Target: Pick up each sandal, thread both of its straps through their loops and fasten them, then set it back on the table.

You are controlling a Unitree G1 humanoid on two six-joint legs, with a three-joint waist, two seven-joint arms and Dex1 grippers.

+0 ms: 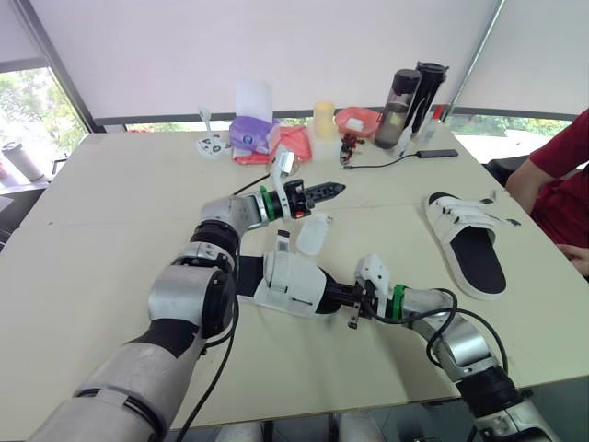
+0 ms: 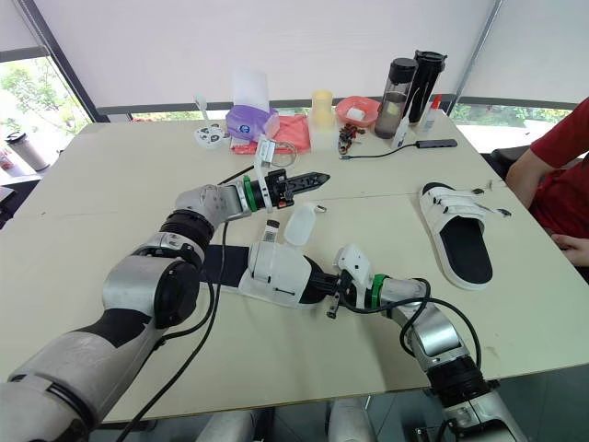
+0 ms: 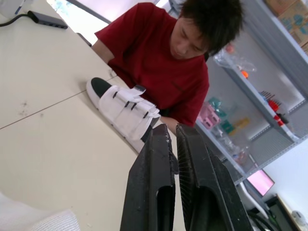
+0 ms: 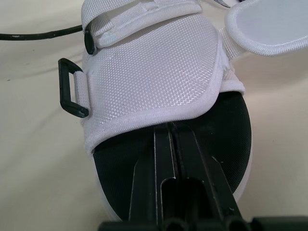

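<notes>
White strap (image 1: 313, 233) stands loose on the near sandal (image 1: 290, 281): brace the toe with your right gripper (image 1: 336, 296), fingers pressed together, then spread the closed fingers of the left gripper (image 1: 339, 190) around that strap.

The fingertips of the right gripper (image 4: 171, 129) vanish under the upper of the near sandal (image 1: 293, 281). That sandal's heel, at its nine o'clock, hides behind the left arm (image 1: 198, 295). The left gripper (image 3: 172, 130), its fingers closed, covers one end of the far sandal (image 3: 125, 113). The person (image 1: 561, 180) at three o'clock of the table (image 1: 110, 230) is cut off by the frame edge. The clutter (image 1: 267, 133) at twelve o'clock includes two drink bottles and a purple pack.
</notes>
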